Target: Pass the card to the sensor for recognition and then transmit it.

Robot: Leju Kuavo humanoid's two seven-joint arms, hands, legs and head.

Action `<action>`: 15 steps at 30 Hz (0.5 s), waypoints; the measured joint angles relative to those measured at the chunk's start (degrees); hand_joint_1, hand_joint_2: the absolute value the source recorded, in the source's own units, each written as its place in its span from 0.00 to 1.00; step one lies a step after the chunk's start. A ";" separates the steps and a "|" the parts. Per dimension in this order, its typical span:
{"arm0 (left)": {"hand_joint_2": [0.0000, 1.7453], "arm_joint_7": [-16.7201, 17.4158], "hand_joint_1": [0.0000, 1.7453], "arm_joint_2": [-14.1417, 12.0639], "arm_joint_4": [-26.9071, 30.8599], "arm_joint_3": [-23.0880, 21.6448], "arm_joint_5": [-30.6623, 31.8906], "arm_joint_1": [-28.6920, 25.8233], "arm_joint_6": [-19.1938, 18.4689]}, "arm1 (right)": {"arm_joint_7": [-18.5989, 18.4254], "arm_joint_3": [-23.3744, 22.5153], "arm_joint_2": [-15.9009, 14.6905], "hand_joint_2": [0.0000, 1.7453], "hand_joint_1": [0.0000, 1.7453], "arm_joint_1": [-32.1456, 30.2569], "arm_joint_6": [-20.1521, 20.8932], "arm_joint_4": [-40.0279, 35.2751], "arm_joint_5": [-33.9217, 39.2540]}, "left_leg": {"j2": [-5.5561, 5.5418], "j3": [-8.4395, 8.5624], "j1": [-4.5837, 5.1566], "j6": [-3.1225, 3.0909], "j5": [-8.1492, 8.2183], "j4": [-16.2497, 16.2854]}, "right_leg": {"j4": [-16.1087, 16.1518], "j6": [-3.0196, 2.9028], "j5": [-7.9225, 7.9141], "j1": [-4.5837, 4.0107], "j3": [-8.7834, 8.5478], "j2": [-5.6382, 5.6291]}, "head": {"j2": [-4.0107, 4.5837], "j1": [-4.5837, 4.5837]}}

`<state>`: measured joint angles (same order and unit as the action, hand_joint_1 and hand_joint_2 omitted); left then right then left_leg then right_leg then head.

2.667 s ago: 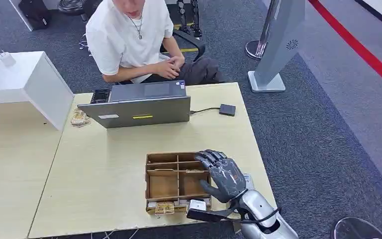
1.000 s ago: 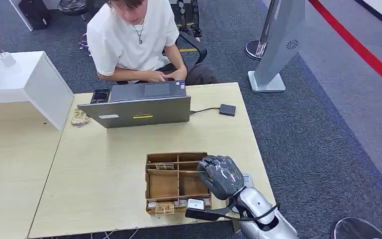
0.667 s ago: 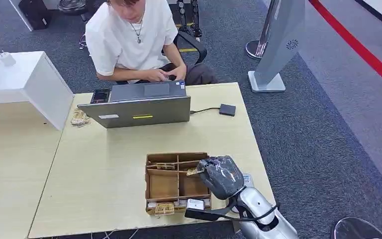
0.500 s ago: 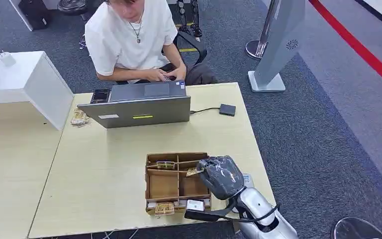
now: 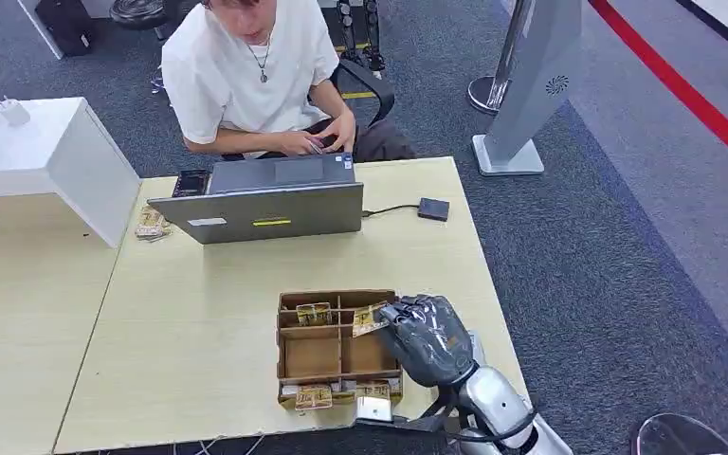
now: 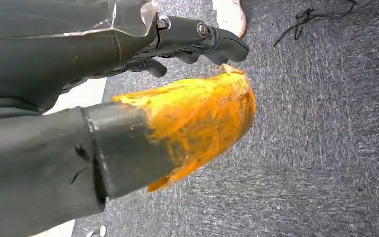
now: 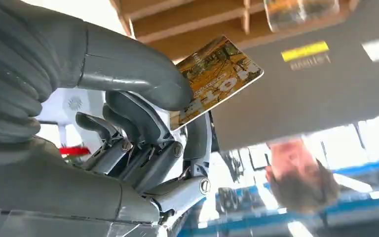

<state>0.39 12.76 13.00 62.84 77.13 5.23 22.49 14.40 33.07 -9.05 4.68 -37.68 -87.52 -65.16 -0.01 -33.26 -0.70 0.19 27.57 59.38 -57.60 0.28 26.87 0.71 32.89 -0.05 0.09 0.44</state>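
Note:
My right hand (image 5: 429,338) hovers over the right side of a brown cardboard divider box (image 5: 282,353) near the table's front edge. It pinches a yellow printed card (image 5: 370,318) between thumb and finger, lifted just above the box's back compartments. In the right wrist view the card (image 7: 217,79) sticks out from the right hand (image 7: 128,113), tilted, facing the laptop's grey lid (image 7: 301,89). The sensor, a small black square pad (image 5: 433,209), lies at the table's far right, cabled to the laptop (image 5: 267,210). My left hand (image 6: 128,133) hangs over grey carpet, fingers apart, holding nothing.
A person in a white shirt (image 5: 246,76) sits behind the laptop, hands by the keyboard. More cards lie in the box's compartments and in a small pile (image 5: 152,225) left of the laptop. A white cabinet (image 5: 57,156) stands at the left and a grey stand base (image 5: 507,156) beyond the table.
My right hand, open over the box 2.7 s ago, closed its fingers in the box and has lifted a card out of it. The person leaned in and moved their hands to the laptop.

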 joint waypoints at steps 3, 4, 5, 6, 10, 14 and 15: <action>0.00 0.00 0.00 0.00 0.00 0.00 0.00 0.01 0.02 | -0.02 -0.02 -0.24 1.00 1.00 -0.21 -1.27 -2.85 0.00 | 0.01 0.00 0.00 0.00 0.00 0.00 | 0.00 0.00 0.00 0.00 0.00 -0.01 | 0.00 0.00; 0.00 0.00 0.00 0.00 0.00 0.00 0.00 0.01 0.07 | -0.02 -0.02 -0.26 1.00 1.00 -0.21 -1.31 -3.67 0.00 | 0.01 0.00 0.00 0.00 0.00 0.00 | 0.00 0.00 0.00 0.00 0.00 -0.01 | 0.00 0.00; 0.00 0.00 0.00 0.00 0.00 0.00 0.00 0.00 0.11 | -0.02 -0.02 -0.26 1.00 1.00 -0.20 -1.33 -4.30 0.00 | 0.01 0.00 0.00 0.00 0.00 0.00 | 0.00 0.00 0.00 0.00 0.00 -0.01 | 0.00 0.00; 0.00 0.00 0.00 0.00 0.00 0.00 0.02 0.01 0.13 | -0.04 -0.02 -0.26 1.00 1.00 -0.18 -1.40 -4.92 0.00 | 0.01 0.00 0.00 0.00 0.00 0.00 | 0.00 0.00 0.00 0.00 0.00 -0.01 | 0.00 0.00; 0.00 0.00 0.00 0.00 0.00 -0.02 0.04 0.01 0.13 | -0.07 -0.02 -0.26 1.00 1.00 -0.14 -1.70 -6.51 0.00 | 0.01 0.00 0.00 0.00 0.00 0.00 | 0.00 0.00 0.00 0.00 0.00 0.00 | 0.00 0.00; 0.00 0.00 0.00 0.00 0.00 -0.04 0.09 0.01 0.13 | 0.09 -0.02 -0.26 1.00 1.00 -0.10 -1.75 -7.14 0.02 | 0.01 -0.01 0.00 0.00 0.00 0.00 | 0.00 0.00 0.00 0.00 0.00 0.00 | 0.00 0.00; 0.00 0.00 0.00 0.00 0.00 -0.04 0.15 0.01 0.13 | 0.76 -0.06 -0.18 1.00 1.00 -0.01 -1.77 -7.25 0.02 | 0.01 -0.02 0.00 0.00 0.00 0.00 | 0.00 0.00 0.00 0.00 -0.01 0.00 | 0.00 0.00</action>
<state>0.39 12.76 13.00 62.80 77.28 5.23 22.62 15.16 33.01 -9.22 4.66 -39.45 -94.77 -65.13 0.00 -33.28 -0.70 0.18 27.57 59.38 -57.60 0.28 26.86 0.71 32.88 -0.05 0.09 0.44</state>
